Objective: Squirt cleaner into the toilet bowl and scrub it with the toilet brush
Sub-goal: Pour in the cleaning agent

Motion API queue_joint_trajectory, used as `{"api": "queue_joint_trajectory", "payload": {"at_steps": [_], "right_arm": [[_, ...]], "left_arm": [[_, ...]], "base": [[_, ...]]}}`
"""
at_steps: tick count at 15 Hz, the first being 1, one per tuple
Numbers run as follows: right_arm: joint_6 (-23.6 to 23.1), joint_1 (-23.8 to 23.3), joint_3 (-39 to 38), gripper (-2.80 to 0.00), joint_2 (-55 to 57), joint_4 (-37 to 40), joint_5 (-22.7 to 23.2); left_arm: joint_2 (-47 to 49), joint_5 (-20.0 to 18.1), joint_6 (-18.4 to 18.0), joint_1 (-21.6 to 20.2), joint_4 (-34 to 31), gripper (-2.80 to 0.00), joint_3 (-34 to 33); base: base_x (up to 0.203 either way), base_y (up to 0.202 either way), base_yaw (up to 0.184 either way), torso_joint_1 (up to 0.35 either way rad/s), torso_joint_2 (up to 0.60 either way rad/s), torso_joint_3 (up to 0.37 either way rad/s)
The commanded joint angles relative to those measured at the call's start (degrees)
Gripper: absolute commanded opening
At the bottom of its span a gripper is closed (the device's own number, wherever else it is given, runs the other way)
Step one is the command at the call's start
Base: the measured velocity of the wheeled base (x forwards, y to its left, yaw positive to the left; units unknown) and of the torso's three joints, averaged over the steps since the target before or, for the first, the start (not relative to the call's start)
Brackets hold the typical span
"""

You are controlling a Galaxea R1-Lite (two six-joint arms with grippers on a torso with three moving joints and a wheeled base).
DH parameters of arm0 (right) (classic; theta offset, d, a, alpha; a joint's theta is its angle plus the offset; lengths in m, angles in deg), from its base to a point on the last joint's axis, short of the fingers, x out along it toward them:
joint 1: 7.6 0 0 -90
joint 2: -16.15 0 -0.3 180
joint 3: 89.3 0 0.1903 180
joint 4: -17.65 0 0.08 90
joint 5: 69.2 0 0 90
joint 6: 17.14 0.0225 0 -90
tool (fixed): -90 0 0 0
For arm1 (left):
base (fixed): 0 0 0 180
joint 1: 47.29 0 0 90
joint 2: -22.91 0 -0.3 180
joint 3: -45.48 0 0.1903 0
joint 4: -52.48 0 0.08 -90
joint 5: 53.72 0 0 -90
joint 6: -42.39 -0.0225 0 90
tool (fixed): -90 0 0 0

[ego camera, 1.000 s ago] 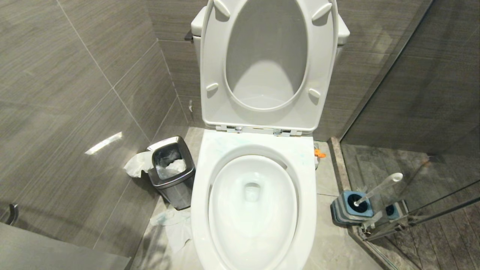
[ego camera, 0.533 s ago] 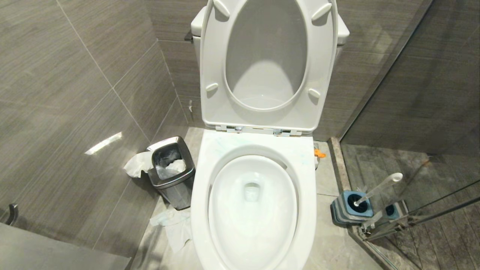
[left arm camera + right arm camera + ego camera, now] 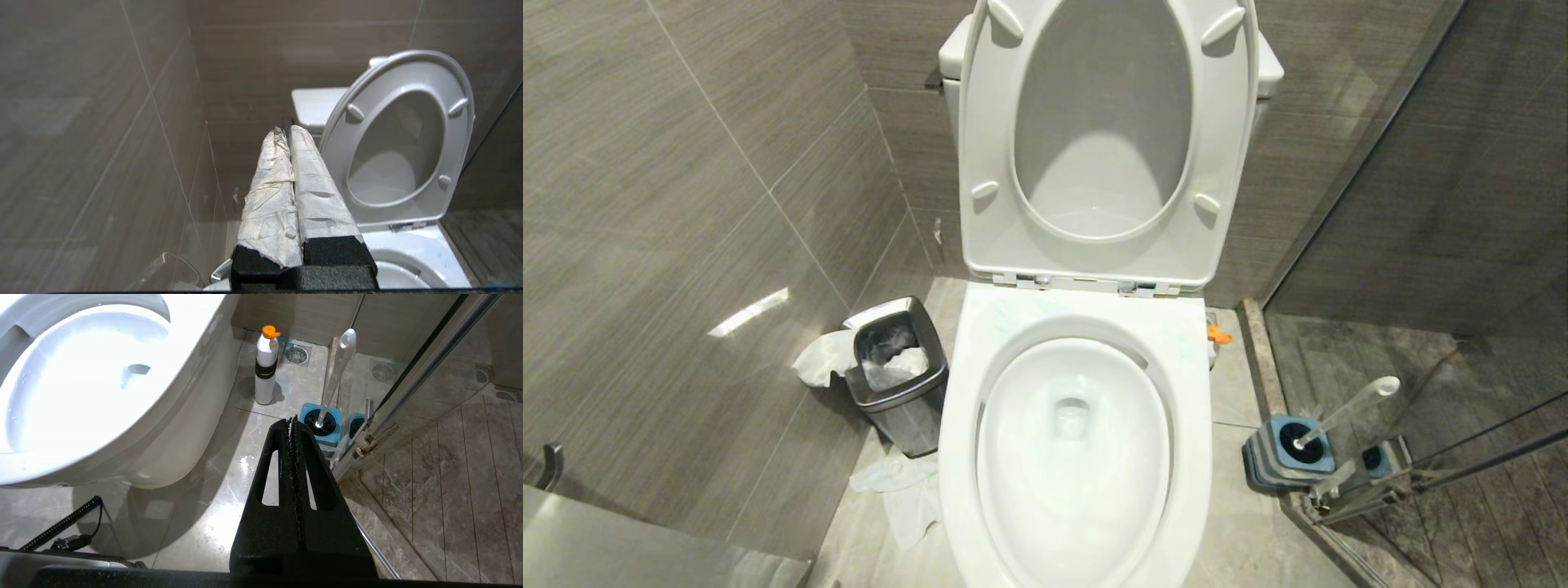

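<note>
The white toilet bowl (image 3: 956, 425) stands with seat and lid (image 3: 1107, 122) raised. Faint turquoise streaks of cleaner (image 3: 1188, 335) tint its back rim. The toilet brush (image 3: 1347, 412) leans with its white handle up in a blue-and-grey holder (image 3: 1294, 449), on the floor to the right of the bowl. A white bottle with an orange cap (image 3: 266, 367) stands by the toilet's base. My left gripper (image 3: 286, 128) is shut, its fingers wrapped in white paper, and points at the wall beside the lid. My right gripper (image 3: 291, 420) is shut and empty, low over the floor near the brush (image 3: 335, 379). Neither gripper shows in the head view.
A small steel waste bin (image 3: 898, 371) with paper in it stands left of the bowl. Crumpled tissue (image 3: 903, 490) lies on the floor beside it. A glass shower partition with a metal frame (image 3: 1421, 482) closes off the right side. Tiled walls stand close on the left and behind.
</note>
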Motion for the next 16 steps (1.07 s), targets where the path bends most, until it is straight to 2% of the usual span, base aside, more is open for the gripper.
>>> {"api": "queue_joint_trajectory", "payload": {"at_steps": [1,6,12,16], "right_arm": [[0.0,0.0,0.0,-2.80,0.0,0.0,0.1],[0.0,0.1,0.0,-2.80,0.0,0.0,0.1],[0.0,0.0,0.0,-2.80,0.0,0.0,0.1],[0.0,0.0,0.0,-2.80,0.0,0.0,0.1]], "left_arm": [[-5.6,-0.1,1.4,-1.2,-0.1,-2.80,-0.6],[-11.9,-0.6,1.9,-1.8,-0.4,-2.80,-4.7],[-26.1,-2.0,1.6,-2.0,-9.9,-2.80,-15.3],[-33.6,-1.9,1.5,-2.3,-10.8,-2.80,-22.1]], "base": [[0.000,0.000,0.000,0.000,0.00,0.000],[0.000,0.000,0.000,0.000,0.00,0.000],[0.000,0.000,0.000,0.000,0.00,0.000],[0.000,0.000,0.000,0.000,0.00,0.000]]}}
